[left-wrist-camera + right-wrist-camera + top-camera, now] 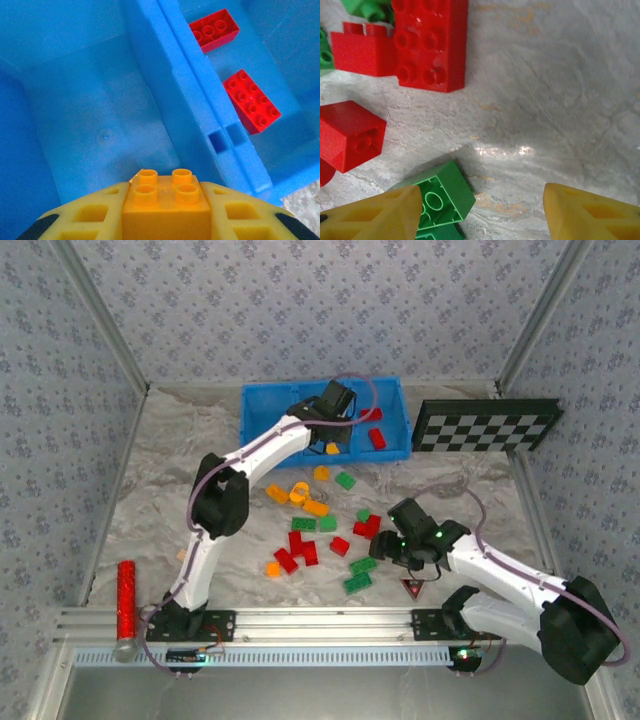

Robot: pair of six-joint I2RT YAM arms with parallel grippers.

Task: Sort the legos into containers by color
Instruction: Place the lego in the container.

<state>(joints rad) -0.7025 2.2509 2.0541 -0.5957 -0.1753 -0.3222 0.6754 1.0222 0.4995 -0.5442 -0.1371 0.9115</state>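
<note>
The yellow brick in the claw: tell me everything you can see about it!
The orange-yellow brick is a small, shiny plastic lego with four round studs showing. It is pinched on both sides between the yellow fingers of the left gripper. It hangs over a compartment of the blue bin, touching nothing else that I can see.

Left gripper (166, 187) fingers (90, 216): yellow plastic, matt, faintly grainy. Orange-yellow brick (166, 200) between them: smooth, glossy plastic. Bin (150, 90) below the claw: blue moulded plastic, smooth, soft sheen. 2 red bricks (251, 101) ahead-right of the claw: glossy plastic. Tabletop (545, 100) under the right gripper (482, 200): grey, marbled, mostly matt, 1 glare patch. Green brick (442, 192) beside 1 finger: shiny plastic. Red brick (430, 45) ahead: scuffed plastic.
</note>
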